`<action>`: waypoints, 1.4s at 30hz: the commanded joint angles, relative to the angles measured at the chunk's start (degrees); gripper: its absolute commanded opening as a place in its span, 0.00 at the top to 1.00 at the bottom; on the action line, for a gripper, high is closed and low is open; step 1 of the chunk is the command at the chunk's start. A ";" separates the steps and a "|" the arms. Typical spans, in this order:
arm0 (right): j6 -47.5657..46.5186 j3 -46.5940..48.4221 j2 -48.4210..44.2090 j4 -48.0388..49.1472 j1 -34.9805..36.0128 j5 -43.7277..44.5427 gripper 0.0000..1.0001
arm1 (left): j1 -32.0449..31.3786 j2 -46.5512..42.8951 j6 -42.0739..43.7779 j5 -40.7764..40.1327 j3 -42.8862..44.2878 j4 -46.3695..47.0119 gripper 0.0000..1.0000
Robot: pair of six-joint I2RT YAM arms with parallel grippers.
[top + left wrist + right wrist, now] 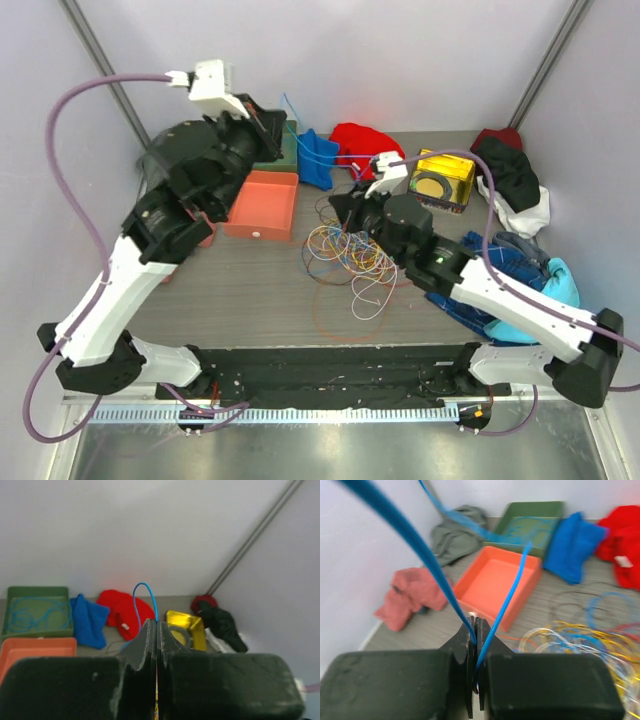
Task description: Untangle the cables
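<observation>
A tangle of yellow, blue, orange, red and white cables [345,255] lies mid-table; it also shows in the right wrist view [600,640]. One blue cable [297,130] hangs slack between both grippers. My left gripper [272,128] is raised at the back left, shut on this blue cable, which loops out above its tips [142,586]. My right gripper [340,210] hovers at the pile's far edge, shut on the same blue cable [505,605]. More blue cable [35,615] lies coiled in the green tray [35,591].
An orange tray [262,205] sits left of the pile, the green tray [540,504] behind it. Blue cloth [318,160], red cloth [365,145], a yellow box [443,180], dark and white cloths [510,180], blue cloth [520,265] at right, grey and pink cloths [415,597] at left.
</observation>
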 commanded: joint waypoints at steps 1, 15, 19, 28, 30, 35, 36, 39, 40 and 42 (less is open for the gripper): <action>-5.65 6.10 -3.45 -16.57 0.00 9.86 0.99 | 0.30 -0.75 -1.69 -8.27 -8.15 -0.56 1.00; -4.16 10.60 -0.81 -20.10 -0.09 8.29 0.99 | 2.67 -11.38 -18.75 17.11 -46.81 25.15 0.49; -2.32 10.68 -1.16 -19.49 -0.18 6.97 0.99 | 2.58 -14.64 -20.68 25.55 -58.42 39.31 0.22; 1.90 12.88 -1.34 -18.70 -0.26 3.98 0.99 | 1.79 -15.78 -21.57 31.54 -69.25 62.68 0.15; 2.43 13.23 -1.43 -18.61 -0.26 3.80 0.99 | 1.09 -15.78 -20.61 31.98 -70.84 65.16 0.14; 4.72 14.02 -0.81 -18.78 -0.26 1.52 0.99 | -1.98 -13.50 -17.88 32.69 -70.66 68.33 0.14; 5.07 14.11 -0.38 -18.70 -0.26 0.73 0.99 | -2.33 -13.06 -17.44 32.51 -70.31 68.51 0.13; 6.12 14.38 -0.02 -18.78 -0.27 -0.24 0.99 | -2.78 -10.87 -17.44 31.81 -70.22 70.36 0.14; 6.47 14.38 0.24 -18.61 -0.26 -0.76 0.99 | -2.78 -10.16 -17.44 31.20 -70.05 70.88 0.14; 7.35 14.38 0.24 -18.52 -0.26 -1.55 0.99 | -2.69 -9.28 -17.35 31.28 -69.70 71.85 0.16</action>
